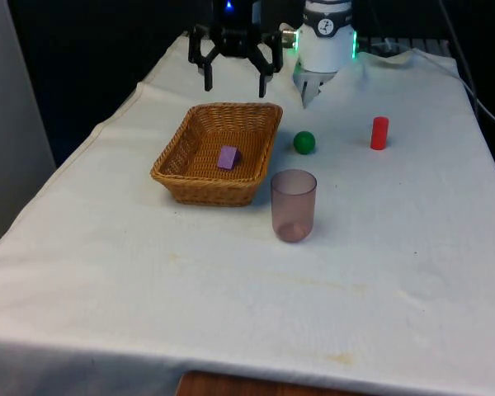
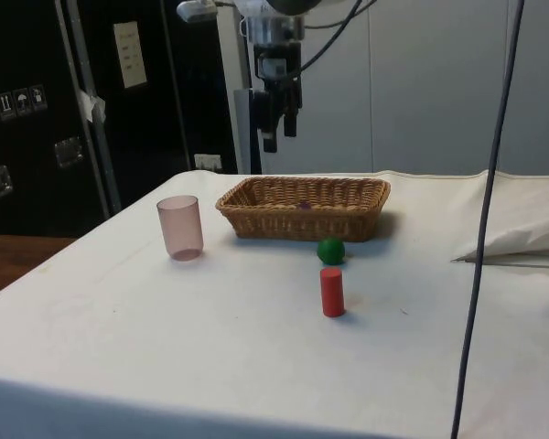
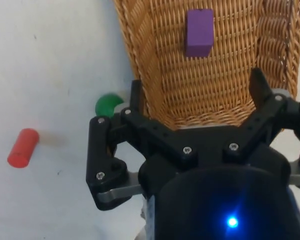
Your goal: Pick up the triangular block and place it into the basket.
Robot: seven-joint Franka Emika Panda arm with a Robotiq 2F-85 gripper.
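Observation:
The purple triangular block [image 1: 228, 157] lies on the floor of the wicker basket [image 1: 206, 191], near its middle. In the side view only a sliver of the block [image 2: 304, 205] peeks over the basket's rim [image 2: 302, 219]. My gripper [image 1: 235, 81] hangs open and empty, high above the basket's middle. From the side the gripper [image 2: 279, 137] is well clear of the rim. In the wrist view the block [image 3: 199, 32] rests on the weave [image 3: 155, 65] beyond the spread gripper [image 3: 196, 82], with nothing between the fingers.
A green ball [image 1: 304, 142] sits just beside the basket on the front view's right, and a red cylinder [image 1: 379, 133] stands further right. A translucent pink cup [image 1: 294, 205] stands upright near the basket's front corner. A bunched cloth fold [image 2: 522, 233] lies at the table's far side.

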